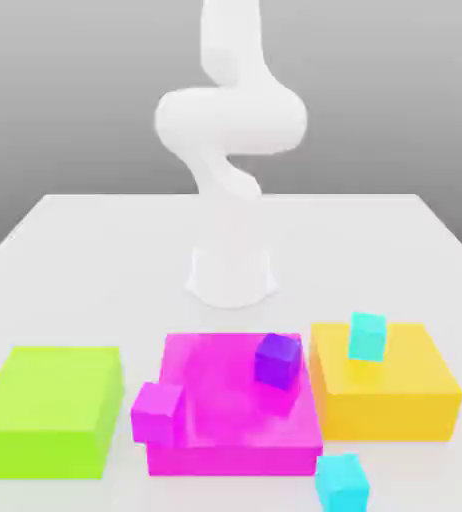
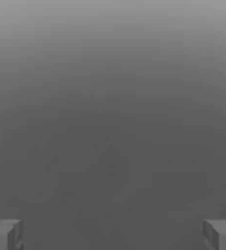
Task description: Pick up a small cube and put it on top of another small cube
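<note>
One small cyan cube (image 1: 367, 336) rests on top of the flat yellow block (image 1: 387, 400). A second cyan cube (image 1: 341, 483) lies on the table in front of that block. The small purple cube (image 1: 277, 360) sits on the big flat magenta block (image 1: 225, 425), toward its far right part. In the hand view my gripper (image 2: 113, 234) is open, its two grey fingertips (image 2: 5, 234) wide apart with nothing between them, facing plain grey background. The white arm (image 1: 230, 120) rises behind the blocks.
A small magenta cube (image 1: 157, 411) leans at the magenta block's left front. A flat lime-green block (image 1: 47, 408) lies at the exterior view's left. The arm's white base (image 1: 231, 275) stands mid-table on the white tabletop (image 1: 95, 250).
</note>
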Controlling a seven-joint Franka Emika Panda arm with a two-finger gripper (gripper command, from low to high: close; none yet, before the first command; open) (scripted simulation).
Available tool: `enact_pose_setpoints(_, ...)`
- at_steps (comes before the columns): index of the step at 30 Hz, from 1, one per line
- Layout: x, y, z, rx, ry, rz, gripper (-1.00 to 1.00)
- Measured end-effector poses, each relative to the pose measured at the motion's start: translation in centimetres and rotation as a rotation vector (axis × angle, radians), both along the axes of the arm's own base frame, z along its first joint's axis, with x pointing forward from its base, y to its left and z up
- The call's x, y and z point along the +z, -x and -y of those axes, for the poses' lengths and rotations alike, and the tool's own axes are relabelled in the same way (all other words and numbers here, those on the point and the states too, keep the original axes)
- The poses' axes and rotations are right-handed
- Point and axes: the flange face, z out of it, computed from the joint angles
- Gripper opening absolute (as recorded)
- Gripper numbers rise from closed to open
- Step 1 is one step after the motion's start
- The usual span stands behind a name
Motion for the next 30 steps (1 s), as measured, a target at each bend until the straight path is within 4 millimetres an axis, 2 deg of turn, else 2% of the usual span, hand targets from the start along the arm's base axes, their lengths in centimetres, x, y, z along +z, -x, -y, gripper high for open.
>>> enact_pose_setpoints(3, -4.7, -3.8, -1.3, 0.003, 0.019, -0.084, 0.00)
enact_pose_setpoints(7, -11.3, -7.7, -3.0, 0.013, 0.038, -0.191, 0.00)
enact_pose_setpoints(11, -18.3, -10.4, -4.6, 0.028, 0.053, -0.297, 0.00)
enact_pose_setpoints(14, -23.8, -11.7, -5.9, 0.044, 0.060, -0.376, 0.00)
enact_pose_setpoints(20, -35.0, -12.3, -8.8, 0.088, 0.064, -0.533, 0.00)
enact_pose_setpoints(26, -45.8, -10.3, -11.2, 0.126, 0.046, -0.691, 0.00)
enact_pose_setpoints(30, -51.6, -9.6, -11.8, 0.136, 0.038, -0.729, 0.00)
